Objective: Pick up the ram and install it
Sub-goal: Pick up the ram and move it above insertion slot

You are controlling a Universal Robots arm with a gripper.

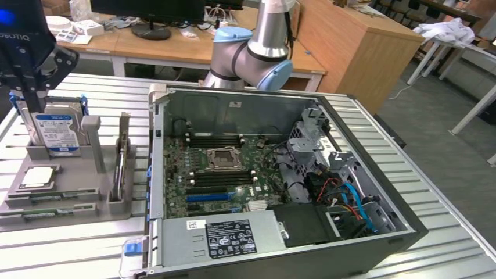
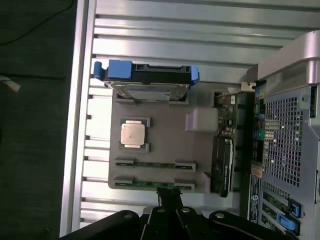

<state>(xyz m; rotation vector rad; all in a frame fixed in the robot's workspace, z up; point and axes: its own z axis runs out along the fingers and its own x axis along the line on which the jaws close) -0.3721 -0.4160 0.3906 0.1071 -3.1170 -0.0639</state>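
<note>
Status from my end. The hand [image 1: 29, 99] hangs high in the upper left of the exterior view, over the grey tray [image 1: 78, 206]. In that picture it overlaps the hard drive [image 1: 56, 131], which stands on edge in its blue rails.

On the wrist view the hand [image 2: 167, 196] shows as one black tip, fingers pressed together. Nothing is gripped.

The ram [image 1: 43, 214] is not picked. It stands on edge in the tray's outermost slot, lower left of the exterior view. A second ram stick [image 1: 53, 199] stands parallel in the next slot, between the first one and the processor chip [image 1: 39, 177].

On the wrist view the closed fingertips line up with the middle of the outer ram, right at the tray's edge. They hover above it.

A board [image 1: 122, 157] stands on edge on the side of the tray nearest the PC case [image 1: 387, 232].

The case lies open on the slatted metal surface [image 1: 434, 186], filling the centre and right of the exterior view. The motherboard [image 1: 225, 171] faces up inside it, well apart from the hand.

The arm's base joint [image 1: 256, 55] is at top centre, behind the case.
</note>
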